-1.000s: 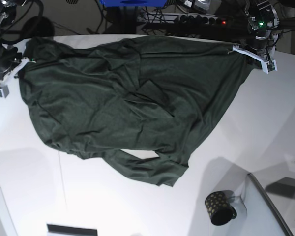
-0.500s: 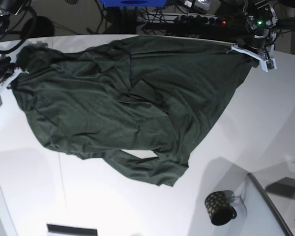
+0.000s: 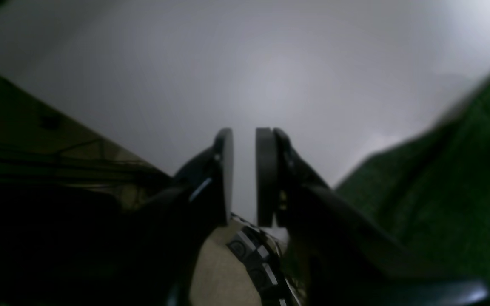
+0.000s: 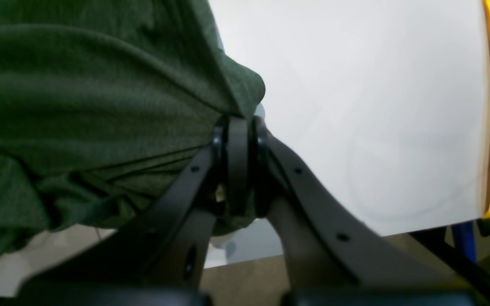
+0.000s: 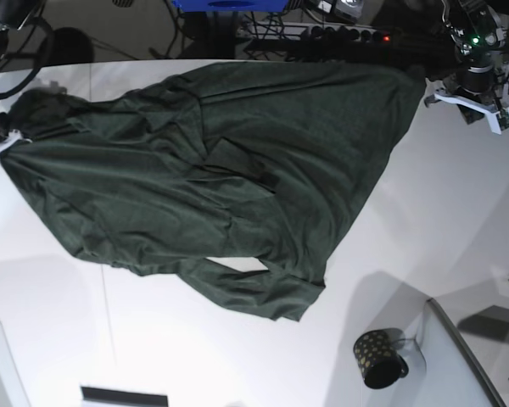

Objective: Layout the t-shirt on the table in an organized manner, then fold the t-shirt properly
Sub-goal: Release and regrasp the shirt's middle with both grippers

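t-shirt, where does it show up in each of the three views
Base view: the dark green t-shirt spreads over the upper middle of the white table.
Left wrist view: the shirt fills the lower right, beside the open left gripper.
Right wrist view: it fills the left, a corner pinched in the right gripper.
Shared landmark: the white table.

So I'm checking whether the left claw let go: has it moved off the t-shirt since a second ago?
Yes. The left claw has moved toward the base view's right, away from the t-shirt corner, nearer the table edge, open and empty.
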`<state>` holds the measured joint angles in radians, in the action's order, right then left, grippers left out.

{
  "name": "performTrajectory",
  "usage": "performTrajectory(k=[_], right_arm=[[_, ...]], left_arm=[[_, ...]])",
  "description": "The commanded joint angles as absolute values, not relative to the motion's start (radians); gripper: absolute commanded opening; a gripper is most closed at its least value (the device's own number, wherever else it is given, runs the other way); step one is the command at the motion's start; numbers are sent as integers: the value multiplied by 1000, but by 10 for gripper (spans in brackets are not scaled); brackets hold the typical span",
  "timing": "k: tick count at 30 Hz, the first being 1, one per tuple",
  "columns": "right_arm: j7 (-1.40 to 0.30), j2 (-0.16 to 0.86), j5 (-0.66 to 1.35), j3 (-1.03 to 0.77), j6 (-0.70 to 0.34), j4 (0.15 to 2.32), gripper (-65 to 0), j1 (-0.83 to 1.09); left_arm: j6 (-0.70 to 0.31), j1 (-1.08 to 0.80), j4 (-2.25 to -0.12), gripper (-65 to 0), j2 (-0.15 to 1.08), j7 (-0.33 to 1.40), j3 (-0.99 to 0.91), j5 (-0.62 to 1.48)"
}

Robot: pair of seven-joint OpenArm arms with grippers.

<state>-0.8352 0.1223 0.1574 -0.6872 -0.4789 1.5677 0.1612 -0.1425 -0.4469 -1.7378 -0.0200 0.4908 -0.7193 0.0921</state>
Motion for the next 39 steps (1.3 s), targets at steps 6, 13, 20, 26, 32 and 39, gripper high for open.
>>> performTrajectory(k=[6, 13, 20, 26, 32, 39], right_arm=[[-817, 139, 166, -693, -254, 1587, -638, 147], [-817, 119, 166, -682, -249, 1699, -455, 156], [-700, 124, 166, -621, -294, 1802, -434, 189], [-684, 216, 166, -332, -441, 1566, -582, 74], [-673, 225, 166, -231, -441, 1204, -644, -130], [-496, 282, 165, -174, -440, 828, -644, -277]], left_arm=[[-142, -407, -1755, -550, -13, 475, -636, 91], [-142, -355, -1704, -555, -12, 473, -455, 90], [-142, -323, -1632, -556, 5, 473, -384, 90], [-142, -289, -1577, -558, 28, 469, -314, 90], [-142, -208, -1569, -558, 30, 473, -197, 90], [-139, -91, -1466, -558, 30, 475, -61, 90]])
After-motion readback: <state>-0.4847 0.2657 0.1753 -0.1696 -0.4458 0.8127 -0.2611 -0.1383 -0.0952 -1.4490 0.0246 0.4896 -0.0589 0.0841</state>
